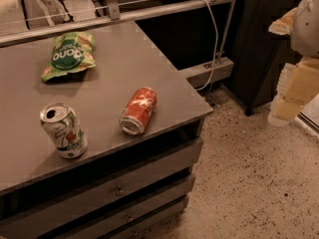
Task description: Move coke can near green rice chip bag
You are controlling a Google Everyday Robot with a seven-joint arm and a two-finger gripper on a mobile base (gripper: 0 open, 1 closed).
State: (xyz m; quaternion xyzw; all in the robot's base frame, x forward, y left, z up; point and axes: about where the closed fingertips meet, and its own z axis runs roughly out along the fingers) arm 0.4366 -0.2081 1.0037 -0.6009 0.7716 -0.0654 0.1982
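The coke can (pixel 139 110) is red with white script and lies on its side near the front right part of the grey table (pixel 114 73), its silver end facing the front. The green rice chip bag (pixel 68 56) lies flat at the table's back left, well apart from the can. My gripper (pixel 294 96) hangs off the table at the far right of the view, above the floor and far from both objects. It holds nothing that I can see.
A white-and-green can (pixel 64 130) stands upright at the front left of the table, open at the top. Drawers (pixel 119 188) run below the table front. Speckled floor (pixel 249 183) lies to the right, with dark cabinets and a cable (pixel 215 39) behind.
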